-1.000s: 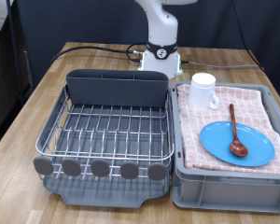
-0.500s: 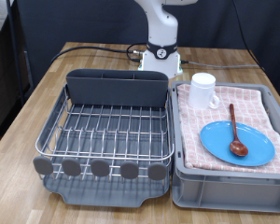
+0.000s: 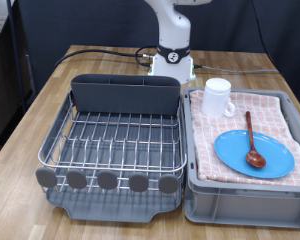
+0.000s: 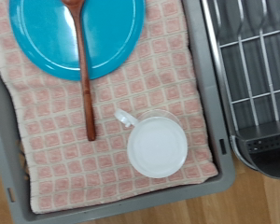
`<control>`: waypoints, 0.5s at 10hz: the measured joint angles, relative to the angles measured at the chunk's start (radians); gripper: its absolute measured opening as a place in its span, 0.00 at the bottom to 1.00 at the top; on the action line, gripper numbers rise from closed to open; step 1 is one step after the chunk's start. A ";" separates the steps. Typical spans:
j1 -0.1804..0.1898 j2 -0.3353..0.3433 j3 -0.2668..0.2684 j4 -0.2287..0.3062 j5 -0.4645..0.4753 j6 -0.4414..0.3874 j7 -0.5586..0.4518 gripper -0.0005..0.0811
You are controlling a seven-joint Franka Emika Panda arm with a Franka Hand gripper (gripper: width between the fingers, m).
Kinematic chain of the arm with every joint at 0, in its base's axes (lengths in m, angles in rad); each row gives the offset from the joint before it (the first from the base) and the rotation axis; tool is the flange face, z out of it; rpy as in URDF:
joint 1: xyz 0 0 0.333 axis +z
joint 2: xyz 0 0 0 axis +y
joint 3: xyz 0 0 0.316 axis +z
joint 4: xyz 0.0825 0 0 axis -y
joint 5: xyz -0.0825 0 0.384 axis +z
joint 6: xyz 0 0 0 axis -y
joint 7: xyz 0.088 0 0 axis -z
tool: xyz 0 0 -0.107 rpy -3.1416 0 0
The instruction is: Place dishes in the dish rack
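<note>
No dish has reached the rack yet, so the whole task is left to do. The large dark-grey plastic dish rack with its silver wire grid fills the left and centre of the exterior view, sitting on the wooden table; its wires carry nothing, and nothing shows standing in the tall grey cutlery compartment along its upper edge. A corner of the same rack appears at the right edge of the wrist view, likewise bare.

All three dishes lie in the grey plastic crate at the right of the exterior view, on the pink checkered cloth that lines it. The round bright-blue plate rests flat in the lower right part of the cloth. The slim reddish-brown wooden spoon lies across it, bowl on the plate and handle pointing up the frame towards the cloth beyond the rim. The white handled mug stands upside down at the crate's upper left corner, apart from the plate. In the wrist view the plate, spoon and mug are seen from above, the mug showing its closed base.

The hand does not show in either view: the exterior view cuts the white arm off at the top of the frame, and the wrist view shows no fingers. I cannot tell whether it is open or closed, and nothing shows it holding or touching anything.
</note>
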 joint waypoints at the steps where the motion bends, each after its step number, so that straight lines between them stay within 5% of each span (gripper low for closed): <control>1: -0.001 0.022 0.016 0.011 -0.022 0.003 0.010 0.99; 5: -0.001 0.185 0.086 0.108 -0.075 0.063 0.100 0.99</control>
